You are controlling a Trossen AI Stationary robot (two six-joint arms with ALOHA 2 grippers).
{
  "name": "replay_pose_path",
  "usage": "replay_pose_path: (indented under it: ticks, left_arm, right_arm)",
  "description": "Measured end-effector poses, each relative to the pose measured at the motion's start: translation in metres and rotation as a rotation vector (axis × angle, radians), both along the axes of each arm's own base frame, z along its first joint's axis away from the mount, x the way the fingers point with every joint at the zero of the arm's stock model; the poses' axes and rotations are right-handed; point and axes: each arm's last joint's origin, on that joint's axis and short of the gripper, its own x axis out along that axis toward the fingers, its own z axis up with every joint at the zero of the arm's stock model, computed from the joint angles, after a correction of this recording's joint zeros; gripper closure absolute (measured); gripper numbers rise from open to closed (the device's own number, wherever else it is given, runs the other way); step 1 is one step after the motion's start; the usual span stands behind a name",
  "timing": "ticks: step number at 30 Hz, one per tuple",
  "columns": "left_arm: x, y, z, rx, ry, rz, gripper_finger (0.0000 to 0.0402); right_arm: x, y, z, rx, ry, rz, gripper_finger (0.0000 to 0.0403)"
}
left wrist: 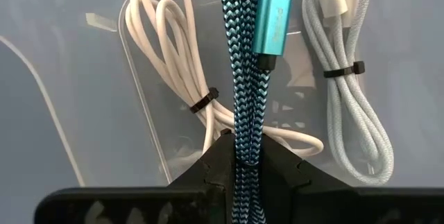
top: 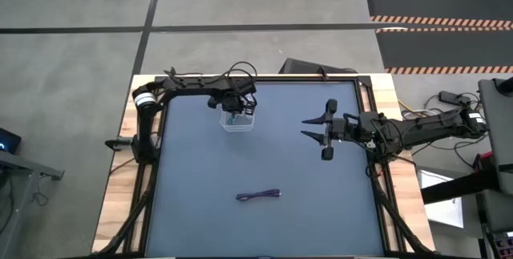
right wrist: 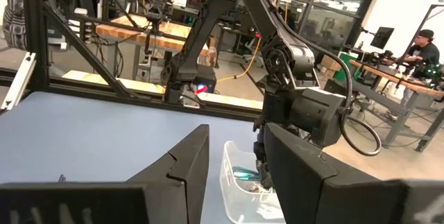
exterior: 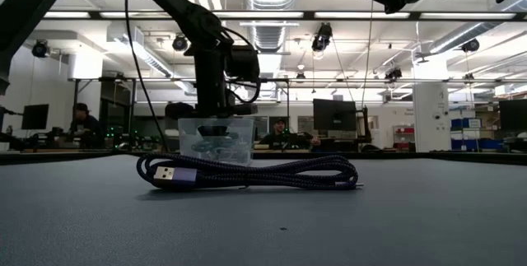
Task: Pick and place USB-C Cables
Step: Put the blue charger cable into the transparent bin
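The clear bin (top: 237,123) stands on the table's far half, left of the middle. My left gripper (top: 234,110) hangs over it, shut on the teal-green cable (left wrist: 244,78). Two white bundled cables (left wrist: 182,71) (left wrist: 355,99) lie on the bin's floor. The dark purple cable (top: 258,196) lies flat on the table's near half, and the low view shows it (exterior: 247,171) in front of the bin (exterior: 216,140). My right gripper (top: 305,129) hovers open over the table's right half, pointing toward the bin (right wrist: 239,182). My left gripper pinches the teal-green bundle between its two fingers (left wrist: 215,165), coming from above and pointing down into the bin. The fingers close on the braided strands (left wrist: 247,151), along their length. The bundle sticks out sideways from the fingers, its teal plug (left wrist: 270,26) down inside the bin.
Wooden boards and a black frame (top: 144,155) border the table's left and right sides. Black wires trail along both arms. Open mat lies between the bin and the purple cable. People sit at desks (exterior: 82,122) in the room beyond the table.
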Motion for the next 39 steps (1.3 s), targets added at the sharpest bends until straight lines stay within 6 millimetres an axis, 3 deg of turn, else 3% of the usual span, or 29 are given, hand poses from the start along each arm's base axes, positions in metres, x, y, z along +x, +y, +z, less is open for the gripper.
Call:
replay_pose_path:
  ticks: [39]
  left_arm:
    - [0.0004,-0.0005,-0.0002,-0.025,-0.01,-0.024,0.0368]
  right_arm:
    - [0.0,0.0,0.0,0.0,0.0,0.0,0.0273]
